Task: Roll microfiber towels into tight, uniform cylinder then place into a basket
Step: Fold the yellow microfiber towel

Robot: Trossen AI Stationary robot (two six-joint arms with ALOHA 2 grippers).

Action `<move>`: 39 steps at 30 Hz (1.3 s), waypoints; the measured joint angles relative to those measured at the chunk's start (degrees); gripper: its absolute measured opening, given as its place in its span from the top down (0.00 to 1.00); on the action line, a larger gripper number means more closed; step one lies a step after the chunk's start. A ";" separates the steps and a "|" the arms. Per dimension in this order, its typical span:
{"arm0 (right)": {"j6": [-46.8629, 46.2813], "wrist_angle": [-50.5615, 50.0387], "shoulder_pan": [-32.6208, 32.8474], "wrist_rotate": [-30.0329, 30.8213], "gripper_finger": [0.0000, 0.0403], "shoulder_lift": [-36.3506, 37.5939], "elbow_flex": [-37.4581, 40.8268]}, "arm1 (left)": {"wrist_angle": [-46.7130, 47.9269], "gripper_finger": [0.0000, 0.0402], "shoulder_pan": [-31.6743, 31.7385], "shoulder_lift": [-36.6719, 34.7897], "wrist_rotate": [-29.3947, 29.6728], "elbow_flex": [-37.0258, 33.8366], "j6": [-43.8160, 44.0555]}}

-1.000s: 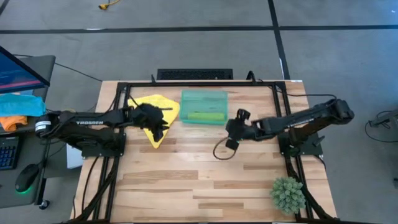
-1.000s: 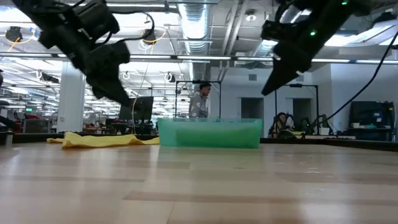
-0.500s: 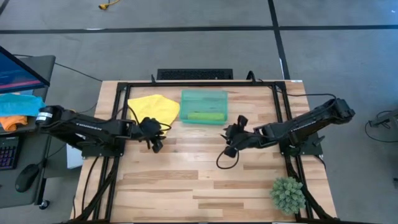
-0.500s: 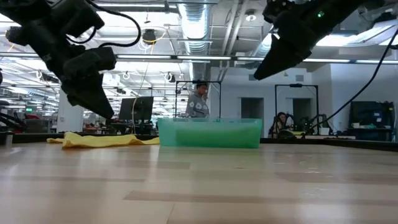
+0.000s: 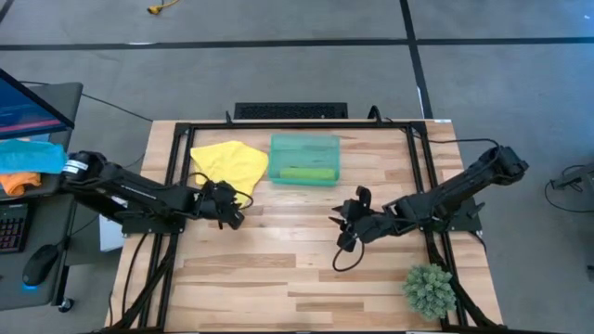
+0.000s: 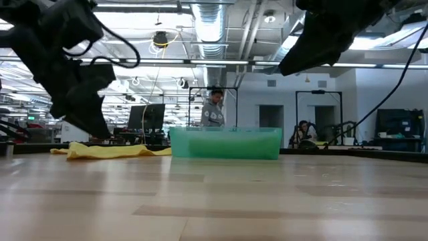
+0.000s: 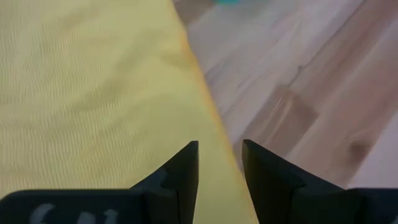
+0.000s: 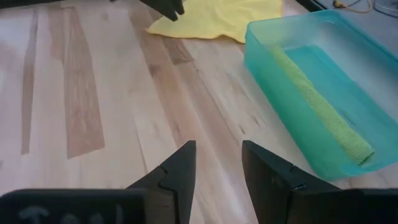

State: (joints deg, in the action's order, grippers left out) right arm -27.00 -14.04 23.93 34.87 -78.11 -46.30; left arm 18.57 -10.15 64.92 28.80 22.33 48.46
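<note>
With the green roll (image 8: 323, 118) already in the basket (image 5: 304, 159), the yellow towel (image 5: 232, 162) lies flat beside it; both jaws, narrowly parted and empty, could bunch it unevenly.

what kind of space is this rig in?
Likely an open-plan lab or workshop: exposed ceiling ducts, rows of monitors with a person behind the table, and a desk with a keyboard beside it.

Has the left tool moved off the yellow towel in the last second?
No. The left tool is still over the yellow towel, though it has pulled back toward the table's near edge, away from the basket.
</note>
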 joint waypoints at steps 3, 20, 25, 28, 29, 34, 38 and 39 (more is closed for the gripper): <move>0.22 0.37 0.10 0.00 0.63 0.06 0.00 | 0.00 0.72 0.02 4.12 -0.34 -0.01 0.77; 1.97 2.42 -5.43 0.14 0.63 0.11 0.00 | -1.87 0.72 -6.96 9.14 -12.47 0.76 -0.98; 2.01 4.13 -6.17 0.02 0.63 0.11 0.00 | -5.70 0.72 -14.46 9.19 -18.75 0.70 3.59; 2.01 4.54 -6.13 -0.04 0.63 0.11 0.00 | -7.83 0.72 -18.54 9.21 -21.61 0.64 8.00; 2.01 4.74 -6.12 -0.07 0.63 0.11 0.00 | -8.25 0.72 -19.77 9.25 -22.49 0.63 9.45; 2.10 7.23 -6.13 -0.30 0.63 0.11 0.00 | -8.19 0.72 -25.42 9.25 -26.14 0.61 16.82; 2.08 8.44 -6.07 -0.44 0.63 -0.35 -0.02 | -8.11 0.72 -29.15 9.25 -28.61 0.61 22.38; 2.10 9.03 -6.05 -0.47 0.63 -0.86 -0.02 | -8.11 0.72 -29.83 9.25 -29.20 0.61 23.80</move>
State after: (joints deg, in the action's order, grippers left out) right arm -24.91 -5.01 17.89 34.40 -78.97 -46.33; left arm 10.46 -39.98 74.17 -0.40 22.94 72.27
